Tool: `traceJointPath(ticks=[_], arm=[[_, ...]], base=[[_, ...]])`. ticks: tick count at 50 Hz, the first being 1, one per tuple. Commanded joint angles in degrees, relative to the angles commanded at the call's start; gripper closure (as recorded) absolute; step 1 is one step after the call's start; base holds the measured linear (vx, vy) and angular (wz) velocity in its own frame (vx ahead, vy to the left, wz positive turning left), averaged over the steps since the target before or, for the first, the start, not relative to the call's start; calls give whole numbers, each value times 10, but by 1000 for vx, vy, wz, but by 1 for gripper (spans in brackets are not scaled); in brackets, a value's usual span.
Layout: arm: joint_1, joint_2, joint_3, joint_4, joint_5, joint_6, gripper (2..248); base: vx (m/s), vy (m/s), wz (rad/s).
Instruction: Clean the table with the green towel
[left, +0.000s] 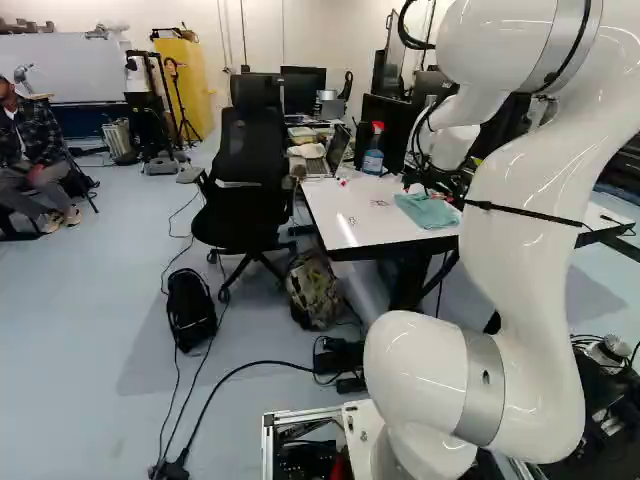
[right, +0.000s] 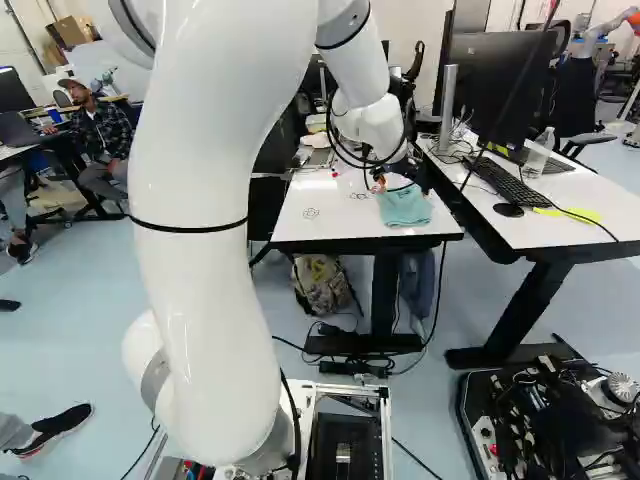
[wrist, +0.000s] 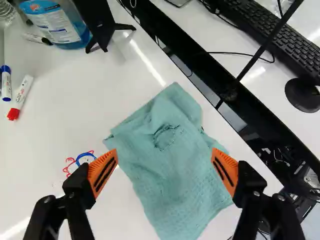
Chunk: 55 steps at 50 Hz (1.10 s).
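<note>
Picking up the towel looks like the step in hand: my claw (wrist: 164, 160) stands wide open over it, both orange-padded fingers well apart and gripping nothing. The green towel (wrist: 175, 185) lies loosely crumpled between and ahead of them, on the worktop (right: 330, 228), close to the side edge facing the second desk (right: 545, 235) and toward the near corner. I judge the next move to be straight down, then a close that gathers enough cloth to drag without scraping bare fingers on the surface. I am a few centimetres above the cloth.

Just beyond one finger sits a red and blue doodle (wrist: 86, 159), which I'd wipe first. The wrist view gives me its colours, plus the red-capped marker (wrist: 21, 95) and the blue-capped marker (wrist: 6, 84) lying further off. What it lacks is the other scribble (right: 311, 213), nearer the worktop's front edge; both base views show that one, so I'd plan a second pass there.

The spray bottle (left: 373, 150) shows its red top in the left base view, while the wrist view catches only its lower part. The keyboard (right: 515, 185) and mouse (right: 508, 210) appear in the wrist and right base views, but I can't find them in the left one.
</note>
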Motion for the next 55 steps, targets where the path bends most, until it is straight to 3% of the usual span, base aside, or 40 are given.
traceJointPath(ticks=[22, 40, 41, 46, 47, 51, 52, 55], arm=[[0, -32, -7, 0, 0, 0, 3], [0, -32, -7, 0, 0, 0, 3], [0, -32, -7, 0, 0, 0, 20], [0, -32, -7, 0, 0, 0, 20], [0, -32, -7, 0, 0, 0, 58], [0, -32, -7, 0, 0, 0, 58], [0, -32, -7, 0, 0, 0, 95], [0, -32, -7, 0, 0, 0, 95]], base=[[0, 0, 0], [0, 0, 0], [0, 0, 0], [0, 0, 0], [0, 0, 0], [0, 0, 0], [0, 0, 0], [0, 0, 0]])
